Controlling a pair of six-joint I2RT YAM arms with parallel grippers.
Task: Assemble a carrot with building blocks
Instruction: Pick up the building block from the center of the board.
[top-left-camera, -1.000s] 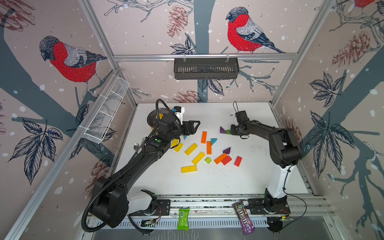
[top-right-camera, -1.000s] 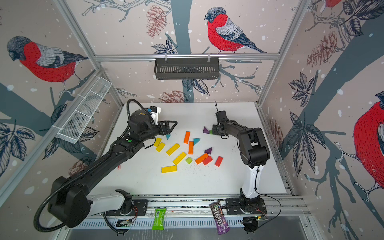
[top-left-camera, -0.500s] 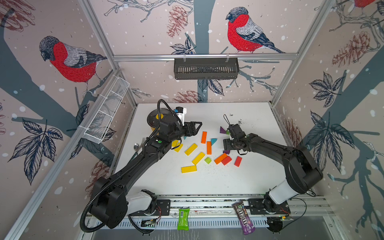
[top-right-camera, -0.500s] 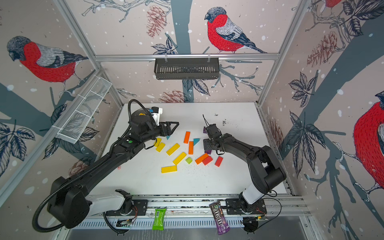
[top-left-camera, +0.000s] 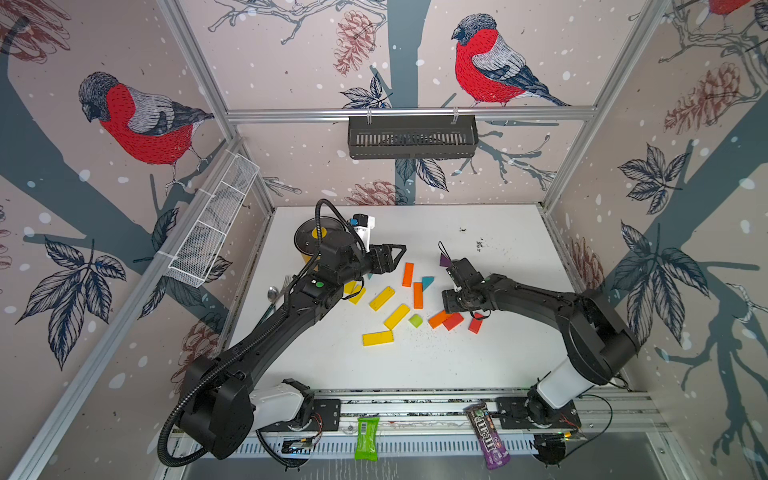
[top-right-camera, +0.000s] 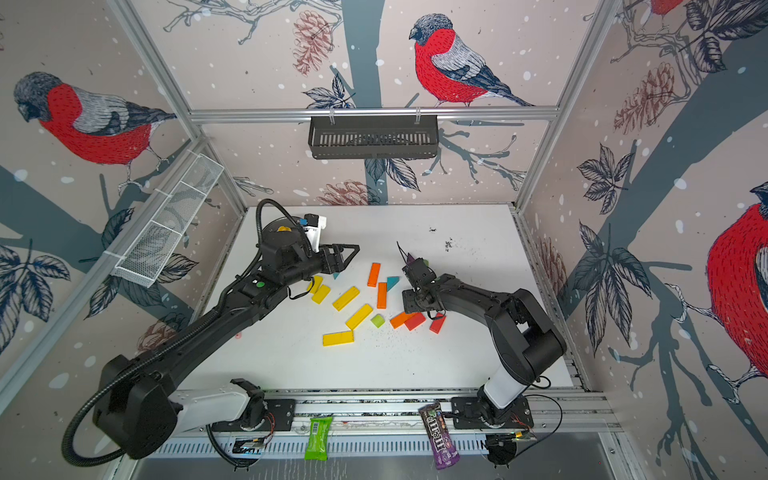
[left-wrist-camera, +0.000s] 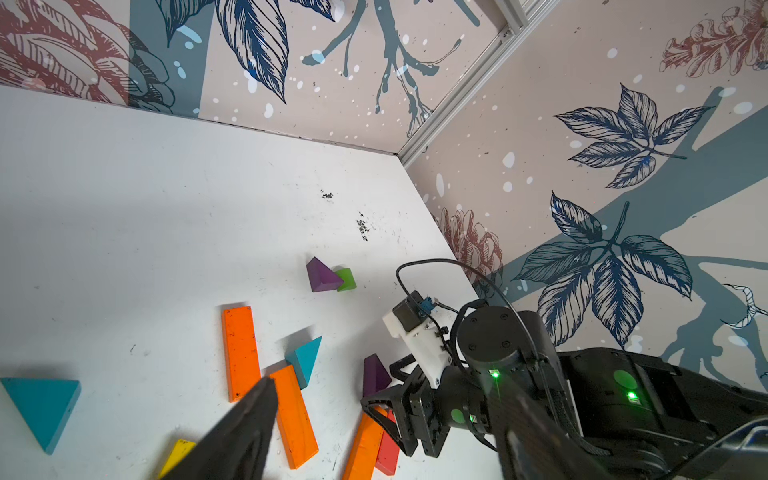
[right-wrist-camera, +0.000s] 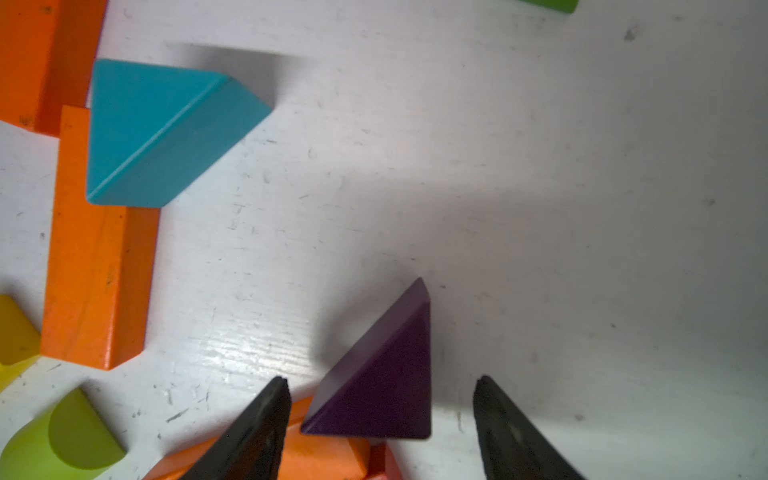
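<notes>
The left gripper (top-left-camera: 395, 259) hangs just right of a yellow pot with a dark lid (top-left-camera: 309, 243). Its jaws are spread wide with nothing between them. The right gripper (right-wrist-camera: 382, 380) points down at the table with its jaws parted on either side of a dark purple triangular block (right-wrist-camera: 386, 365). A gap shows on each side, so neither finger presses it.

The painted building blocks lie scattered mid-table between the two arms. From the left there are:
- five yellow flat bars (top-left-camera: 382, 298)
- two teal triangular blocks (top-left-camera: 427, 282), one of them half hidden under the left gripper
- three orange flat bars (top-left-camera: 408, 274)
- two lime-green blocks (top-left-camera: 415, 320), one of them touching a second purple triangle (left-wrist-camera: 322, 276) farther back
- two red flat bars (top-left-camera: 453, 321)

That makes sixteen blocks in view, two of them purple.

The white tabletop (top-left-camera: 415, 365) is scuffed, with dark crumbs (top-left-camera: 480, 245) toward the back right. A metal fork and spoon (top-left-camera: 275, 293) lie at its left edge. A white wire basket (top-left-camera: 208, 232) hangs on the left wall and a black slotted basket (top-left-camera: 411, 137) on the back rail. A green snack wrapper (top-left-camera: 366, 432) and a purple candy packet (top-left-camera: 487, 436) sit on the front rail. The walls carry wallpaper of red-breasted birds, pine cones and leaves, framed in aluminium.
</notes>
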